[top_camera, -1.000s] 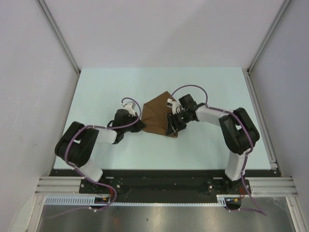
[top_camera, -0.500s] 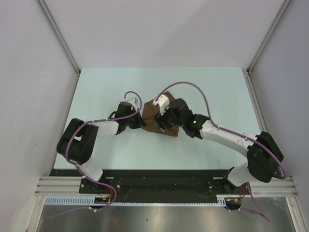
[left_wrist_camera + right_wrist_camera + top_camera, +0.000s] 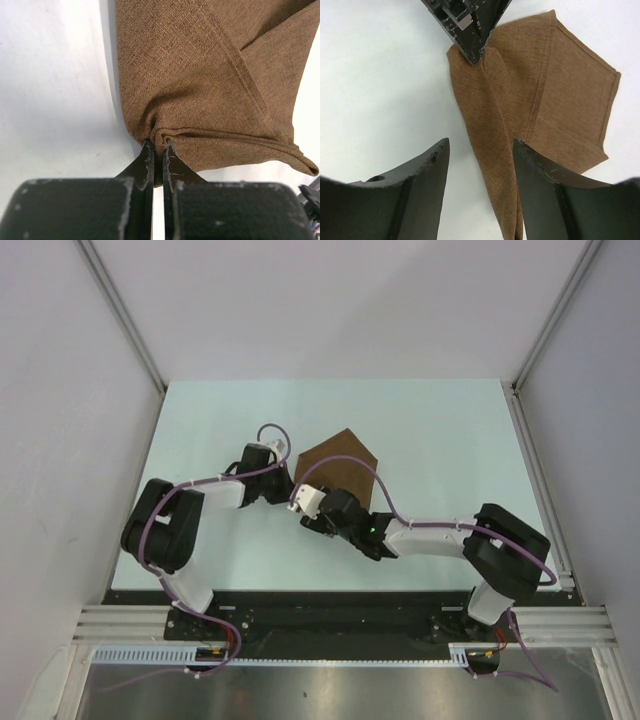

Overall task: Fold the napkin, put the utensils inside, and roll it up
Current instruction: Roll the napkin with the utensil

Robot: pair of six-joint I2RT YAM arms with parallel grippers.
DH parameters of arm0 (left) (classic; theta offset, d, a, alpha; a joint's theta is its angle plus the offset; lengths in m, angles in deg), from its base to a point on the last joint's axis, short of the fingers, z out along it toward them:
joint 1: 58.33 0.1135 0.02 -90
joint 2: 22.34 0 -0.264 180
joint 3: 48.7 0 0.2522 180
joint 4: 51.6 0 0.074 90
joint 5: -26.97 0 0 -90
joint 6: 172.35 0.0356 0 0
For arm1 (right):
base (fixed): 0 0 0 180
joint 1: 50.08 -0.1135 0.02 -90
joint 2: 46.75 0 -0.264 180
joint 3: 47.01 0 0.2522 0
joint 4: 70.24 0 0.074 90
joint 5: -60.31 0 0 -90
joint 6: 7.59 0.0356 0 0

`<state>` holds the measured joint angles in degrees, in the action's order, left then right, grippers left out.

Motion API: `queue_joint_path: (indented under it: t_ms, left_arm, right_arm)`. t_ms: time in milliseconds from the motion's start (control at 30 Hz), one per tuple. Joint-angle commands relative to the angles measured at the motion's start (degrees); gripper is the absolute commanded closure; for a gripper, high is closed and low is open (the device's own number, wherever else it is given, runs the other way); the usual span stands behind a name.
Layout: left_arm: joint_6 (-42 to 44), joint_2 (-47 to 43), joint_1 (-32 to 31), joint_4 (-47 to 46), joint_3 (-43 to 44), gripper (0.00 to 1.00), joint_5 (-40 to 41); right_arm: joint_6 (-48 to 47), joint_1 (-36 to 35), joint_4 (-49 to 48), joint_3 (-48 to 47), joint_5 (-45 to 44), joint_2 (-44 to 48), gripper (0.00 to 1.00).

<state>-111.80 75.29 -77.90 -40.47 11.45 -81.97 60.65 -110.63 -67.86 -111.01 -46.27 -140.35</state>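
Brown napkin (image 3: 560, 100), woven, soft and light: it should sag and crease wherever it is lifted, so a hemmed corner or a folded edge looks the best hold. Nearest, the right gripper (image 3: 481, 144) hangs with jaws spread and empty above the cloth's narrow near fold. Just beyond, the left gripper (image 3: 156, 146) is pinched on a bunched left edge. The napkin lies partly folded mid-table; the fork may be hidden, I cannot tell. Farther off are the pale smooth table (image 3: 440, 430) and plain grey walls (image 3: 330, 310).

You have a pale green table (image 3: 200, 420) boxed in by plain white walls (image 3: 330, 300), with a metal rail (image 3: 560, 622) along its near edge.
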Motion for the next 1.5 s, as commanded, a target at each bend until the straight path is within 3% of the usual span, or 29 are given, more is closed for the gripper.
queue_joint_path:
  t_ms: [0,267,500,933,1033,1133,1233,1367,1467]
  left_arm:
    - [2.03,1.78,0.68,5.88,2.38,1.00,-0.22]
    - [2.64,3.45,0.76,7.03,4.32,1.00,-1.19]
    - [3.08,3.71,0.85,7.29,4.76,1.00,-1.45]
    - [4.49,4.86,0.85,7.91,6.69,1.00,-1.98]
    - [4.58,5.21,0.85,8.08,7.22,1.00,-2.07]
    - [4.49,5.47,0.85,8.17,7.92,1.00,-2.24]
    - [4.32,5.56,0.94,8.26,8.63,1.00,-2.42]
    - [3.79,4.60,0.94,7.64,9.33,0.99,-2.68]
    - [3.00,2.40,1.03,6.42,9.33,0.72,-1.89]
  right_arm:
    - [-3.64,-0.88,-5.67,0.67,-3.90,-2.11,0.44]
    - [-6.01,-0.97,-6.99,-0.21,-3.55,-7.20,0.47]
    - [-7.15,1.14,-8.13,-1.00,-5.04,-10.81,0.41]
    - [-8.39,4.22,-9.72,-1.79,-5.05,-15.20,0.40]
    - [-8.04,4.74,-8.06,-2.41,-3.55,-15.38,0.46]
    - [-7.16,4.74,-5.16,-2.93,-1.45,-15.30,0.63]
    - [-5.23,4.83,-0.94,-3.64,1.45,-14.59,0.73]
    - [-1.89,5.18,4.60,-4.69,6.20,-13.98,0.81]
    - [1.18,6.50,8.99,-5.22,11.90,-13.19,0.89]
